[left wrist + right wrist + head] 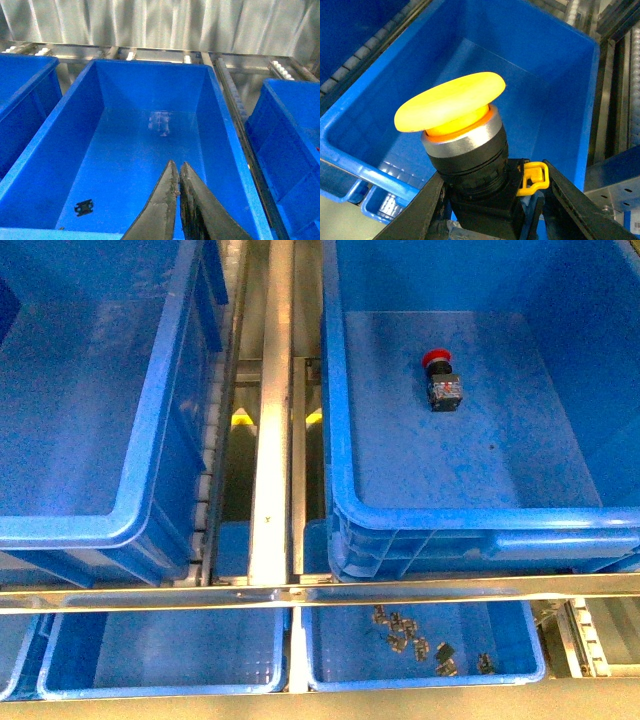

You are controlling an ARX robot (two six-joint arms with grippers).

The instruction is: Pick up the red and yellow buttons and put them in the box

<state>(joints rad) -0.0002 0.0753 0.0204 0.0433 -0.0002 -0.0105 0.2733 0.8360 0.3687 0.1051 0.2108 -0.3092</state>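
Observation:
A red button (pixel 438 363) lies on its side on the floor of the large blue box (pixel 480 521) at the right of the front view. Neither arm shows in that view. In the right wrist view my right gripper (pixel 490 202) is shut on the black block of a yellow button (pixel 450 102), whose cap points up and away. It hangs over a deep blue bin (pixel 587 100); which bin this is I cannot tell. My left gripper (pixel 176 168) is shut on nothing, its tips pressed together above another deep blue bin (pixel 227 130).
A second large blue bin (pixel 60 530) stands at the left, split from the box by a metal rail (pixel 272 440). Two shallow blue trays (pixel 160 687) sit below; the right one (pixel 420 683) holds several small metal parts (pixel 410 635). A small black piece (pixel 84 207) lies in the left wrist's bin.

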